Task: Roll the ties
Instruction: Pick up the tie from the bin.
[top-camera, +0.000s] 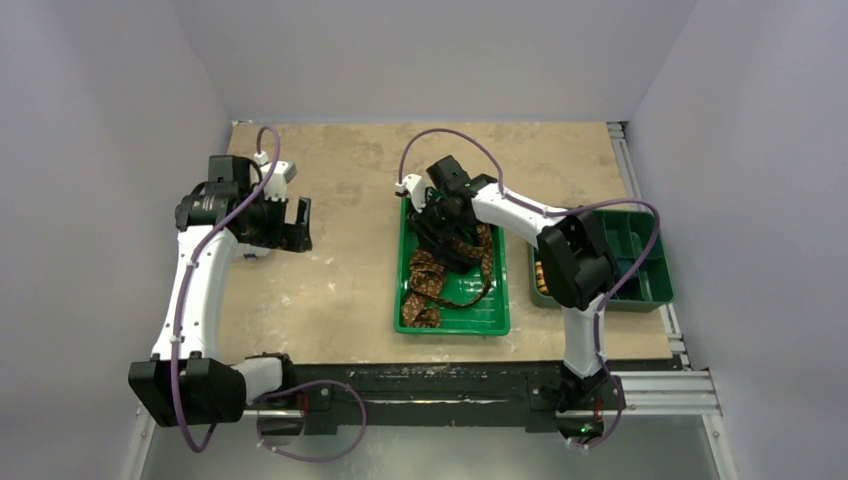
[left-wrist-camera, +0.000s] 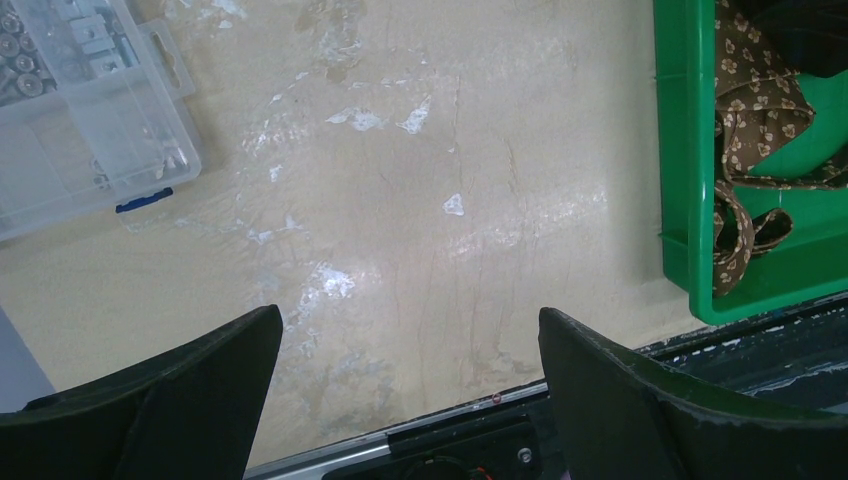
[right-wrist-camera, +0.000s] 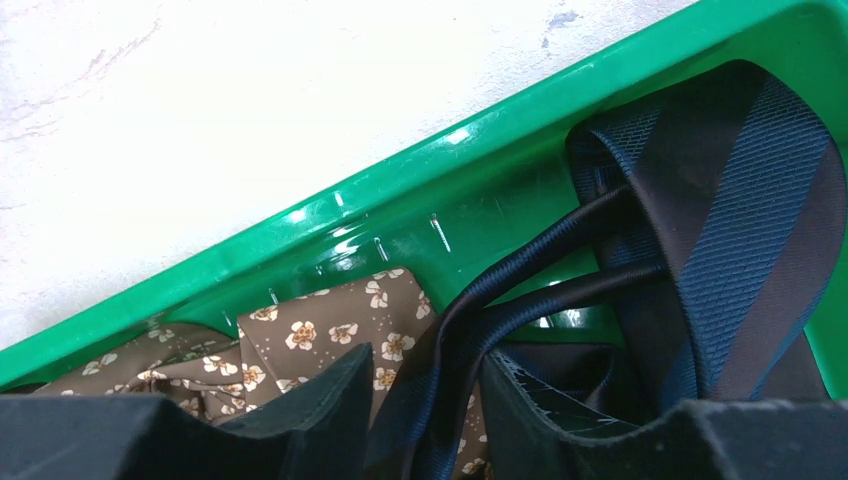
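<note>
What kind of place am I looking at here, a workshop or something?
Probably a robotics lab test cell: a left arm and right arm bolted to a metal rail, plain walls closing in the table, and a green tray holding ties.

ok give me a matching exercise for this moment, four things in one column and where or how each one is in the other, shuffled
Things
1. navy tie
2. brown tie
3. clear plastic box
4. left fingers

States
a. wide open above bare table
b. lying loose in the green tray, not gripped
c. sitting on the table, apart from the tray
d. two strands between the closing right fingers

Pairs: 1-d, 2-b, 3-c, 4-a
</note>
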